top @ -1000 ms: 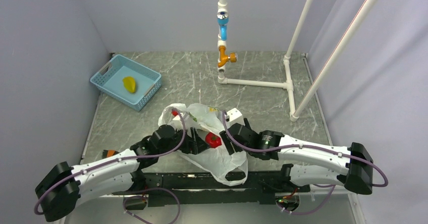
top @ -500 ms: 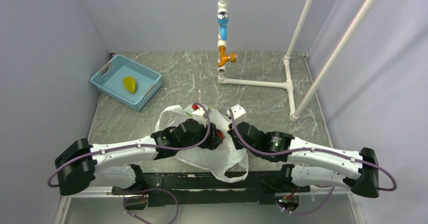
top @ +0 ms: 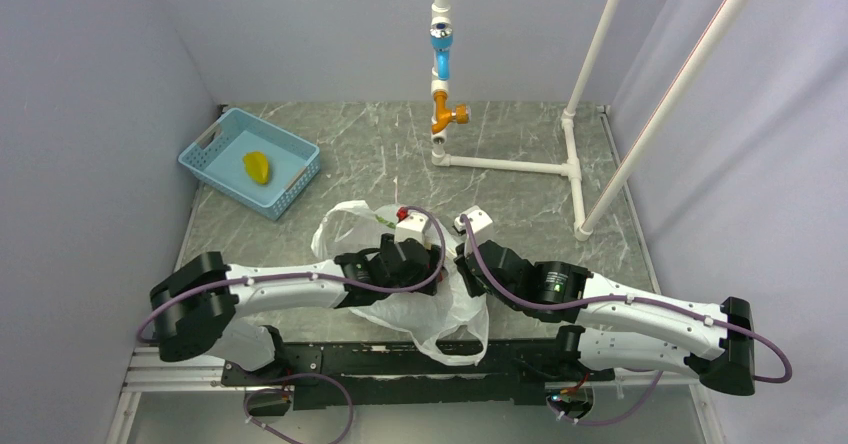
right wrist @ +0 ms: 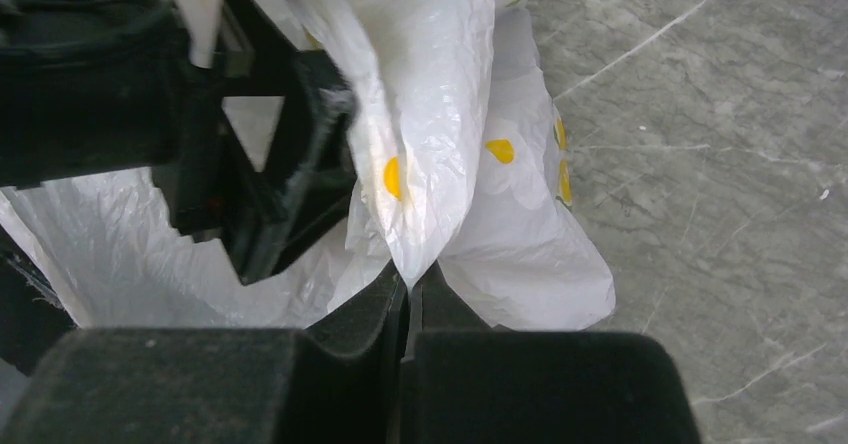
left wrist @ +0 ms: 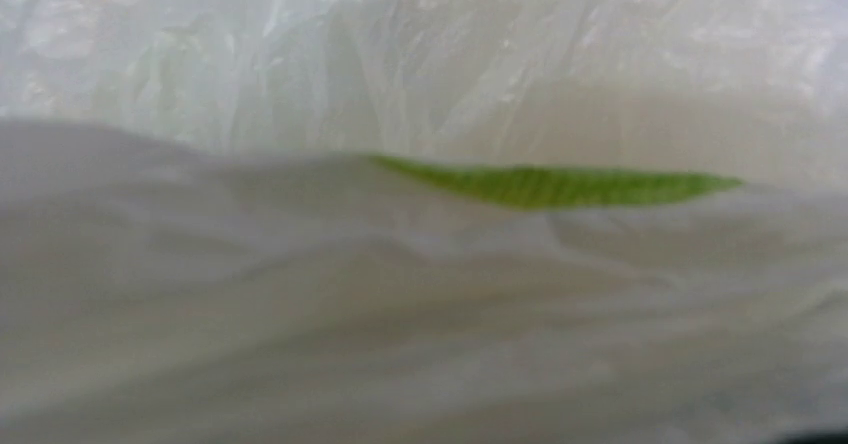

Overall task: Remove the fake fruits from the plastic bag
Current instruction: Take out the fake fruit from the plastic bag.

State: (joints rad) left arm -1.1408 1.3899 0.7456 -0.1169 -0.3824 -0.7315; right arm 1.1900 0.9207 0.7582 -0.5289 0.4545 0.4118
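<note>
The plastic bag [top: 440,314] lies crumpled at the near middle of the table. My right gripper [right wrist: 408,282] is shut on a pinched fold of the plastic bag [right wrist: 440,114], and in the top view the right gripper [top: 462,262] sits at the bag's right edge. My left gripper [top: 428,264] is pushed into the bag from the left, its fingers hidden. White film of the plastic bag [left wrist: 400,314] fills the left wrist view. A green sliver [left wrist: 560,186] shows between two folds; I cannot tell what it is. One yellow fake fruit [top: 257,167] lies in the blue basket [top: 215,149].
The blue lattice basket stands at the far left by the wall. A white pipe frame [top: 570,169] with a blue and orange valve [top: 441,114] stands at the back middle and right. Grey walls close in both sides.
The left arm has reached right and forward into the bag. The red fruit seen between the grippers a second ago is now hidden. The right gripper has shut on the bag's film.
</note>
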